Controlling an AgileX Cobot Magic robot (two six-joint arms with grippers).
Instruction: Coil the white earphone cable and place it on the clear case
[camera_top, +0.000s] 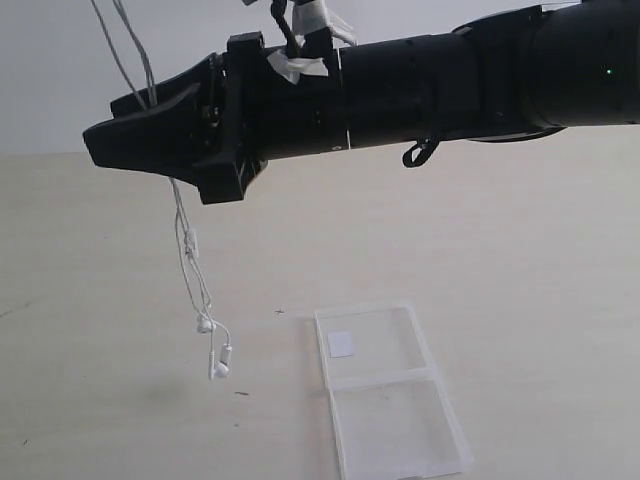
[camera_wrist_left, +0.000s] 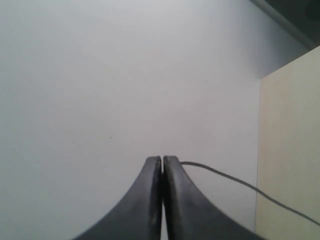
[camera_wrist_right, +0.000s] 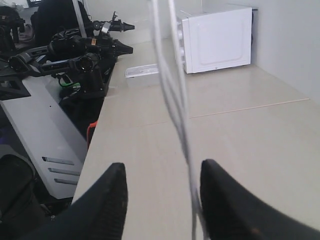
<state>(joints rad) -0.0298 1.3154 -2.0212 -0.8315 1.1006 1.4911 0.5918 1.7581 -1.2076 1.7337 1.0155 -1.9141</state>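
The white earphone cable (camera_top: 183, 235) hangs from above the frame in the exterior view, and its two earbuds (camera_top: 218, 368) dangle just over the table. My right gripper (camera_top: 100, 125) reaches in from the right. It is open, and the doubled cable (camera_wrist_right: 176, 100) runs between its fingers, close to one finger (camera_wrist_right: 212, 190). My left gripper (camera_wrist_left: 162, 159) is out of the exterior view. Its wrist view shows it shut, with a strand of cable (camera_wrist_left: 225, 177) coming out beside its tips. The clear case (camera_top: 385, 395) lies flat and open on the table, to the right of the earbuds, with its white sticker (camera_top: 341, 344) on the far half.
In the right wrist view a white microwave (camera_wrist_right: 215, 37) stands at the table's far end with a small clear box (camera_wrist_right: 142, 71) near it. Other black robot arms (camera_wrist_right: 85, 45) sit beyond the table edge (camera_wrist_right: 95, 150). A wall (camera_wrist_left: 125, 75) fills the left wrist view.
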